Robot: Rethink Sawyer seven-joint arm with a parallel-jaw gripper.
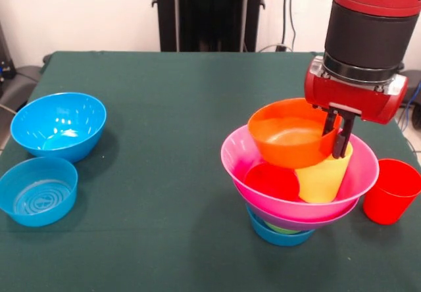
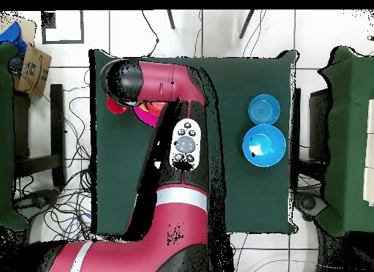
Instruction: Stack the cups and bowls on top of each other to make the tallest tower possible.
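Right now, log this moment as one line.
pincer: shut on orange bowl rim | orange bowl: held in air over pink bowl | red cup: on table

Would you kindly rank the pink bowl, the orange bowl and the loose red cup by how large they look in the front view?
1. Pink bowl, the widest by far.
2. Orange bowl, clearly narrower, held at its rim by the gripper.
3. Red cup, smallest, standing beside the stack.

Tower (image 2: 148, 114) mostly hidden under arm (image 2: 157, 82) overhead.
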